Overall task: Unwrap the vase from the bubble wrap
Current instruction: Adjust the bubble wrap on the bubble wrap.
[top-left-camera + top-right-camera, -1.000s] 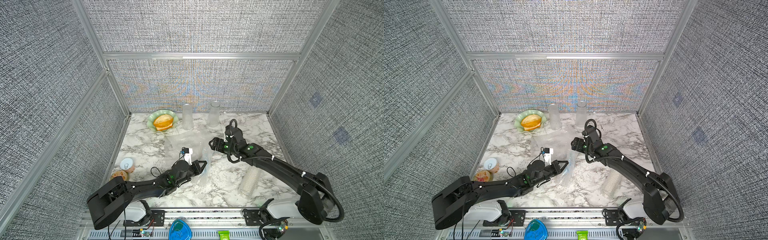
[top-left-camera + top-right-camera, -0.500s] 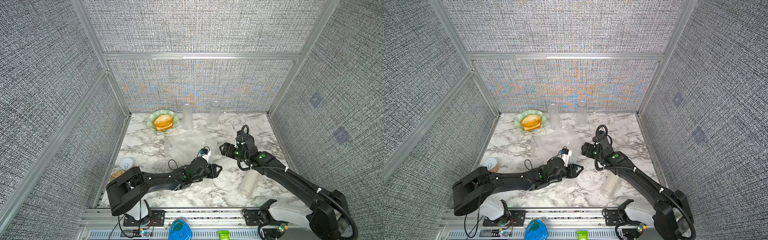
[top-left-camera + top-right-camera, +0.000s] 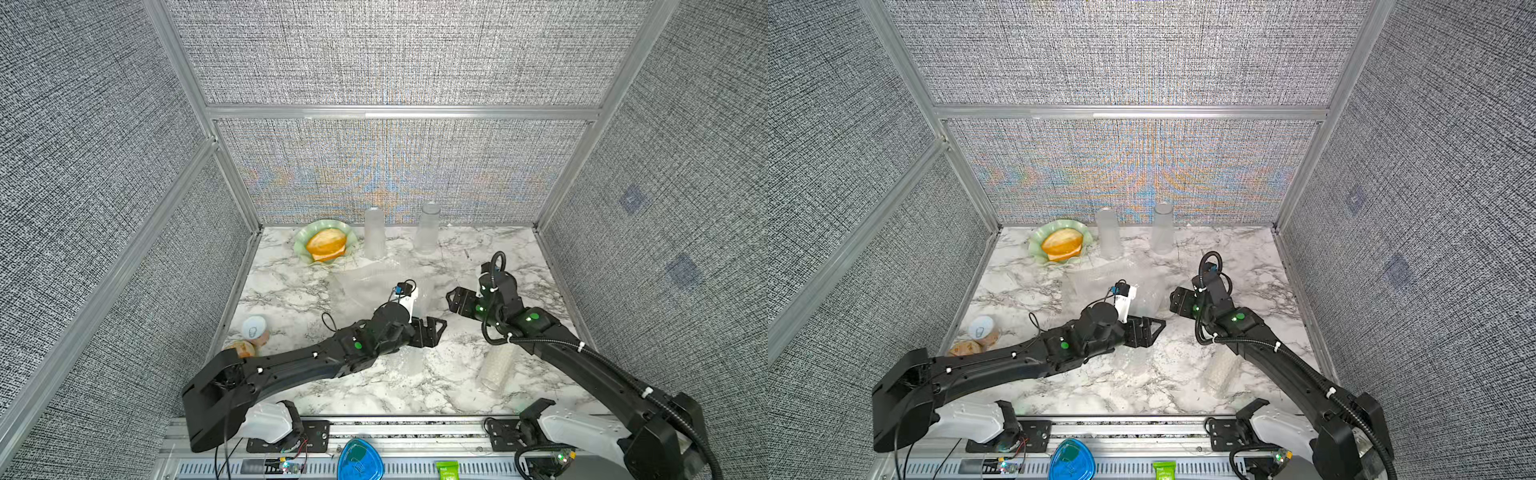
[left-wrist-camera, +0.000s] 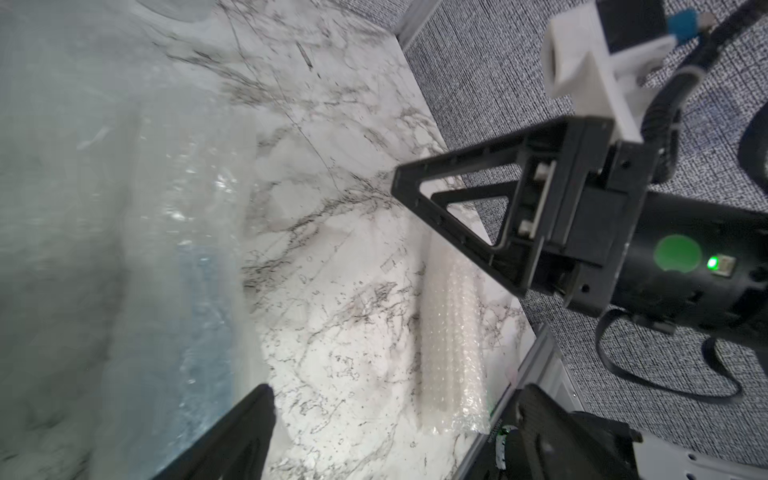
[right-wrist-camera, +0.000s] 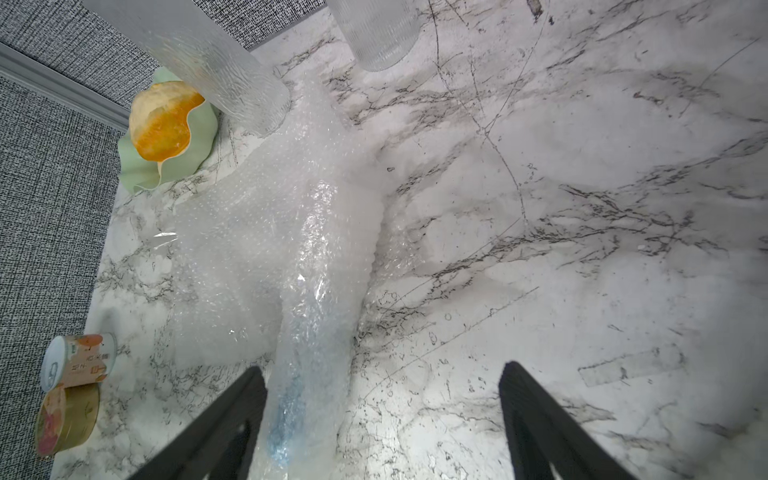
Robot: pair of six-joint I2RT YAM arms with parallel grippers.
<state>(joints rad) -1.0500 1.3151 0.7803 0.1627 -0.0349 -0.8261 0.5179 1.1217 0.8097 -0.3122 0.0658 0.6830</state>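
Note:
A crinkled sheet of bubble wrap [image 3: 365,286] [image 3: 1096,282] is spread mid-table and rolls up into a bundle [image 5: 307,316]. The vase is hidden inside that bundle; only a bluish tint [image 5: 286,419] [image 4: 203,332] shows through. My left gripper [image 3: 432,330] [image 3: 1148,330] [image 4: 395,432] stands open above the bundle, with nothing between its fingers. My right gripper [image 3: 457,300] [image 3: 1179,301] [image 5: 382,415] is open to the right of the bundle. The bundle's near end lies beside one of the right gripper's fingers [image 5: 232,415].
A second bubble wrap roll [image 3: 496,365] [image 4: 453,345] lies front right. Two ribbed clear glass cylinders [image 3: 374,232] [image 3: 428,228] stand at the back wall beside a green plate [image 3: 303,253] holding orange food. Two cans [image 3: 254,330] sit at the left edge. Fabric walls enclose the table.
My left gripper was shut on the wrap; it has swung right and opened, letting go. The right gripper has drawn back to the right, still open.

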